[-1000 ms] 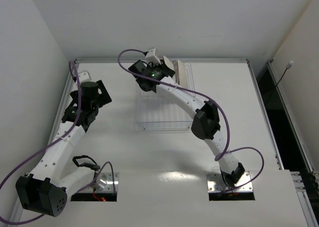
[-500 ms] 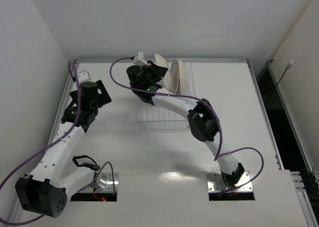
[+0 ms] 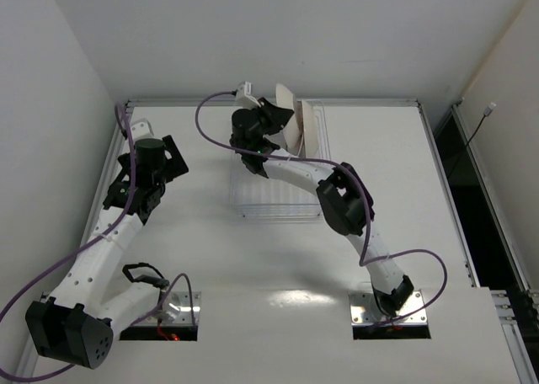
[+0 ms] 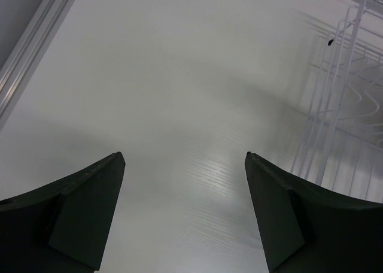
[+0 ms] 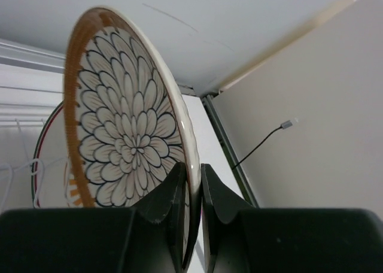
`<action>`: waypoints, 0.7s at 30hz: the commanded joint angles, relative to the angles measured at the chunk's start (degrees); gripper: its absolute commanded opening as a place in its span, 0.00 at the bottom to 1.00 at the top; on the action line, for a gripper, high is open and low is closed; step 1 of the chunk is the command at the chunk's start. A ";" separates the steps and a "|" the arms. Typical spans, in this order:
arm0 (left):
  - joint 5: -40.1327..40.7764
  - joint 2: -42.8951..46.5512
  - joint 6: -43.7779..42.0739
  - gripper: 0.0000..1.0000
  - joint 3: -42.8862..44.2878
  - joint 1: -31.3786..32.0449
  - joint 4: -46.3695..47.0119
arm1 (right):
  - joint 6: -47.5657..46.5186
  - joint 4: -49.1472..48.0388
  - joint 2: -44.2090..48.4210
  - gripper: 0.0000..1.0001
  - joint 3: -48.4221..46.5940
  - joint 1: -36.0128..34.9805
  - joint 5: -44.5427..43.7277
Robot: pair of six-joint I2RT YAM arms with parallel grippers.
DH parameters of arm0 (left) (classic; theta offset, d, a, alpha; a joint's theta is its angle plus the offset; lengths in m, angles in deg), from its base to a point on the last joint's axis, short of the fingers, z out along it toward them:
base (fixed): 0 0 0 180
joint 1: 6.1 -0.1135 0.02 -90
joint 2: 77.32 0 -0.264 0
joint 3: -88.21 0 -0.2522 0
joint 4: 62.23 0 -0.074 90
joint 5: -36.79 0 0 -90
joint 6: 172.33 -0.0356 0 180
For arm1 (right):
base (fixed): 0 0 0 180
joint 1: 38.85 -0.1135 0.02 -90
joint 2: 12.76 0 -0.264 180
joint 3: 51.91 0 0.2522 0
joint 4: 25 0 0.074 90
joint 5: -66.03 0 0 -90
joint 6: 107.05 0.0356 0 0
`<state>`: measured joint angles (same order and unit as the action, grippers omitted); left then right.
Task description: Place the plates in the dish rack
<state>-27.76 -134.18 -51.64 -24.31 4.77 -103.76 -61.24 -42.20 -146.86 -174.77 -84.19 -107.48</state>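
Note:
My right gripper [image 5: 192, 186] is shut on the rim of a brown-rimmed plate [image 5: 128, 135] with a white petal pattern. It holds the plate on edge over the far end of the dish rack [image 3: 269, 199]. In the top view the gripper [image 3: 271, 125] and the held plate [image 3: 285, 119] are just left of a pale-rimmed plate [image 3: 310, 130] standing in the rack. That plate shows behind the held one in the right wrist view [image 5: 51, 165]. My left gripper [image 4: 182, 165] is open and empty above bare table, left of the rack [image 4: 341, 135]. The second brown-rimmed plate is not in view.
The table's raised metal edge [image 3: 269, 103] runs along the back just behind the rack, with white walls beyond. A side rail [image 4: 30, 51] borders the table on the left. A purple cable [image 3: 210, 106] loops off the right arm.
The right gripper has moved a little right with the plate. It has turned the plate more on edge, closer to the plate standing in the rack. The left arm has not moved.

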 commanded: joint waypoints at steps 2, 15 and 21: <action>0.04 1.23 0.50 0.80 -0.10 -0.41 1.14 | -11.27 -18.16 2.27 0.00 5.21 1.40 -19.68; 0.04 1.23 0.50 0.80 -0.10 -0.41 1.14 | -23.84 -28.29 -2.48 0.00 -5.59 1.40 -19.68; 0.04 1.23 0.50 0.80 -0.10 -0.41 1.14 | -23.84 -27.14 -2.48 0.00 -7.27 1.40 -19.15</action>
<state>-27.94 -134.18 -51.64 -24.31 4.77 -103.76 -81.54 -65.50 -151.69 -178.27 -83.97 -109.62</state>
